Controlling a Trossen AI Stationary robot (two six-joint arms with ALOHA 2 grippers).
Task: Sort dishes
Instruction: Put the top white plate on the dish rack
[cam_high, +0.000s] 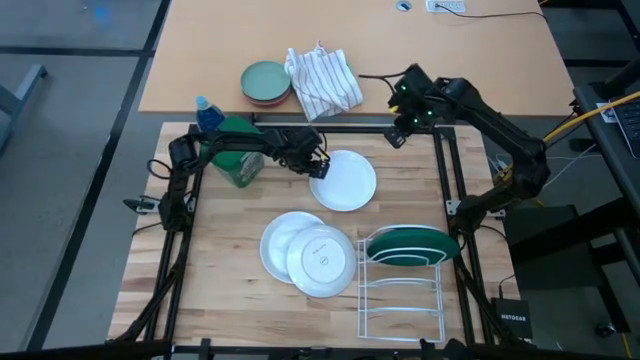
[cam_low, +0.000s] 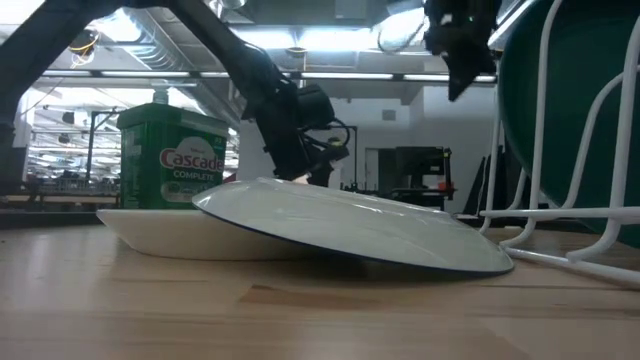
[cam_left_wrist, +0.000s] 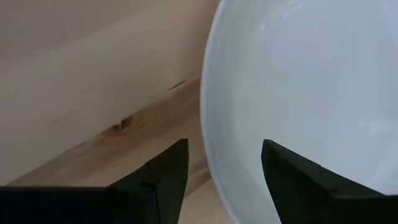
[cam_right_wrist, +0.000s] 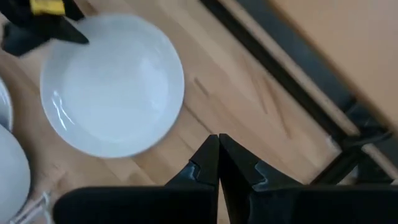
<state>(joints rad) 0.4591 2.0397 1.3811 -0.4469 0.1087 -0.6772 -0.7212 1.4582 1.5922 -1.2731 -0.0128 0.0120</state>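
Note:
A plain white plate (cam_high: 348, 182) lies flat on the table at centre back; it also shows in the left wrist view (cam_left_wrist: 311, 81) and the right wrist view (cam_right_wrist: 112, 84). My left gripper (cam_high: 318, 165) is open at its far-left rim, one finger over the table and one over the plate (cam_left_wrist: 224, 149). A stamped white plate (cam_high: 322, 262) leans tilted on another white plate (cam_high: 278, 240) near the front. A dark green plate (cam_high: 410, 243) stands on edge in the wire rack (cam_high: 400, 300). My right gripper (cam_high: 398, 135) is shut and empty (cam_right_wrist: 218, 140), raised at the back right. My left gripper's open fingers (cam_left_wrist: 168, 174) stand on either side of the white plate's rim (cam_left_wrist: 208, 155), coming from the table's left. Whether they touch the rim, I cannot tell.
A green-lidded Cascade jar (cam_high: 235, 150) stands just left of my left gripper. A pale green dish on a pinkish one (cam_high: 266, 82) and a striped cloth (cam_high: 322, 80) lie on the far table. A black frame bar (cam_high: 360, 128) runs along the back.

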